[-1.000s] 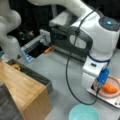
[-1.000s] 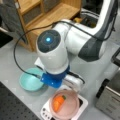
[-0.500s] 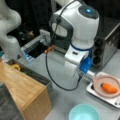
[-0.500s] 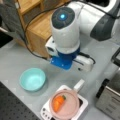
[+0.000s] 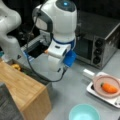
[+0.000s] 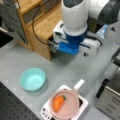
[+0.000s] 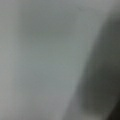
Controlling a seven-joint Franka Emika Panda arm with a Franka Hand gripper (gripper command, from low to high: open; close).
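My gripper (image 5: pixel 56 67) hangs over the bare grey table (image 5: pixel 75 87), between the wooden cabinet (image 5: pixel 22 92) and the pink pan (image 5: pixel 106 81). A blue mount (image 5: pixel 70 58) sits beside it. The arm's own body covers its fingers in a front view (image 6: pixel 72 47). An orange carrot (image 5: pixel 109 88) with a green top lies in the pink pan, which rests on a white hot plate. The carrot (image 6: pixel 58 103) and pan (image 6: pixel 71 106) show in both front views, well apart from the gripper. The wrist view holds only blurred grey surface with a dark shadow on its right.
A teal bowl (image 6: pixel 32 79) stands on the table near the hot plate. The wooden cabinet (image 6: pixel 46 23) is close behind the arm. A dark toaster oven (image 5: pixel 100 42) stands at the back right. A small yellow object (image 5: pixel 16 67) lies by the cabinet.
The arm has swung away from over the pan toward the wooden cabinet. The carrot has stayed in the pan.
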